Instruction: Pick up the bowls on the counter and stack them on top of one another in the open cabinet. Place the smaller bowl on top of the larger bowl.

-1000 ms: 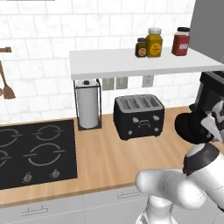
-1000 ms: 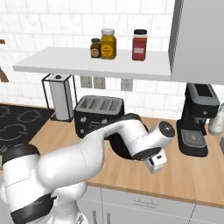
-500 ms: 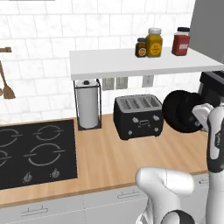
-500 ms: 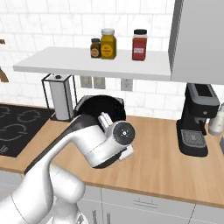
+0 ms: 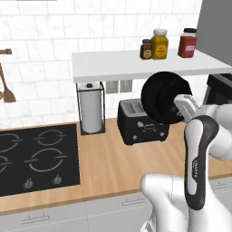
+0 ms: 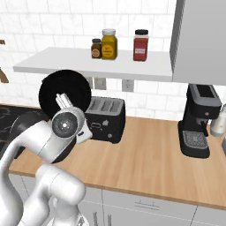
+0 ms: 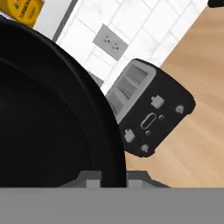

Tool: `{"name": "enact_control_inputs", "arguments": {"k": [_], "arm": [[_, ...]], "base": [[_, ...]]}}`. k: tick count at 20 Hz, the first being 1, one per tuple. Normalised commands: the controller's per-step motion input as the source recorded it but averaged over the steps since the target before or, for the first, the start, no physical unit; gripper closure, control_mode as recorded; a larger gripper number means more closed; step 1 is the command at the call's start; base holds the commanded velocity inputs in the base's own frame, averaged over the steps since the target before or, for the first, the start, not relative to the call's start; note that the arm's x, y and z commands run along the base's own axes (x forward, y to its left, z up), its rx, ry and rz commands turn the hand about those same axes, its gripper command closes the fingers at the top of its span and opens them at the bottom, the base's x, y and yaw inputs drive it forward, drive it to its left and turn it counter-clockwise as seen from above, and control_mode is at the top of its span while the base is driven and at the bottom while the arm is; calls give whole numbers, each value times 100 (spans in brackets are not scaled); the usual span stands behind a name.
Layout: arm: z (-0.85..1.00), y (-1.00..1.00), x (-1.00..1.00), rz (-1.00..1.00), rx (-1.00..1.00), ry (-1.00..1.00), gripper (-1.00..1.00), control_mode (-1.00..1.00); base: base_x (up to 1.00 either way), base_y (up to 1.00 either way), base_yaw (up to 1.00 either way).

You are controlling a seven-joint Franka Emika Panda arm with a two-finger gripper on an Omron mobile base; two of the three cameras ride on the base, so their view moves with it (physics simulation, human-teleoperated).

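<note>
A glossy black bowl [image 5: 164, 96] hangs tipped on its edge in front of the toaster, just under the white open cabinet shelf [image 5: 113, 65]. My gripper [image 5: 180, 103] is shut on its rim. From the right the bowl [image 6: 65, 89] faces the camera below the shelf [image 6: 88, 66], with the gripper [image 6: 62, 101] at its lower edge. In the hand view the bowl [image 7: 43, 109] covers the left half, its rim running down between my fingertips at the gripper [image 7: 110, 180]. I cannot tell whether this is the wider or the narrower bowl; the other bowl is out of view.
A black toaster [image 5: 138, 127] stands on the wood counter [image 5: 118, 163] behind the bowl, with a paper towel holder [image 5: 90, 106] to its left and the hob [image 5: 36, 154] beyond. Three spice jars [image 5: 159, 44] sit on the shelf. A coffee machine [image 6: 198, 123] stands at the right.
The arm has swung left and upward from beside the coffee machine, carrying the bowl to a spot in front of the toaster, just under the shelf.
</note>
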Motion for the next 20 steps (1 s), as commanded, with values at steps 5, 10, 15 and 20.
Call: {"name": "enact_control_inputs", "arguments": {"k": [5,10,15,20], "arm": [[100,93,68,-1,0,-3,100,-100],[100,46,100,-10,0,0,100,-100],[97,22,100,-18,-1,7,100,-100],[26,35,89,-14,-10,29,100,-100]], "base": [[0,0,0],[0,0,0],[0,0,0],[0,0,0]]}}
